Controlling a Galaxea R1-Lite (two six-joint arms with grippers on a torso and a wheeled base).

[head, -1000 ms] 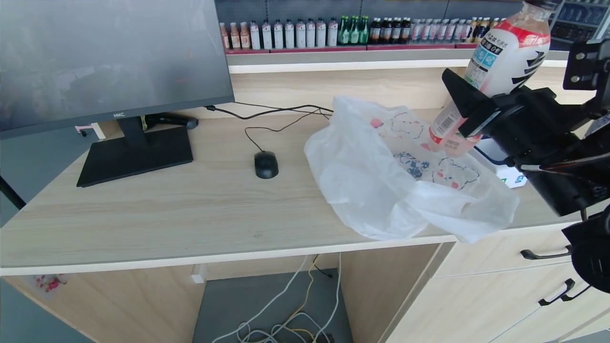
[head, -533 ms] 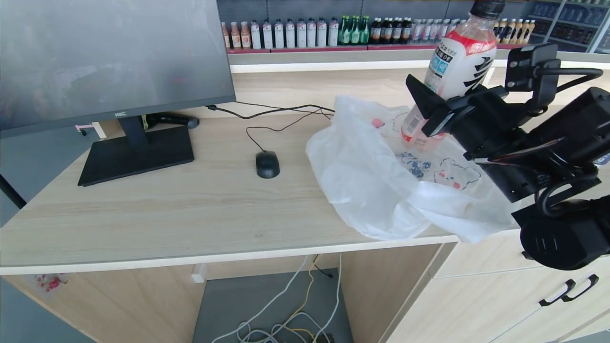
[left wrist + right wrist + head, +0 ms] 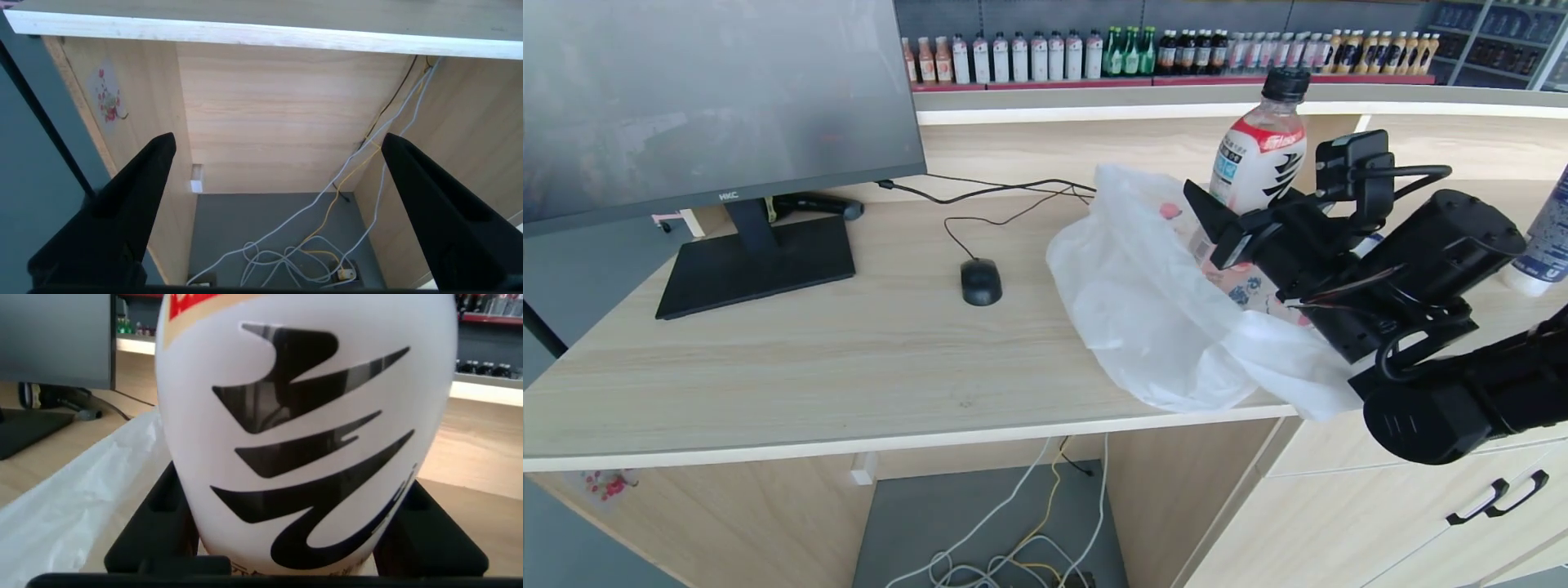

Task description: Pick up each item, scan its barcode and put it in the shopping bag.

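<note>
My right gripper (image 3: 1245, 222) clamps the lower body of the upright bottle (image 3: 1259, 159), right of centre above the shopping bag (image 3: 1152, 318); it looks full, heavy and slick, so gripping low seems wise.

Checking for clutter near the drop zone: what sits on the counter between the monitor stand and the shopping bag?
In the head view, a black mouse with its cable lies there; another black cable runs along the back of the counter.
</note>
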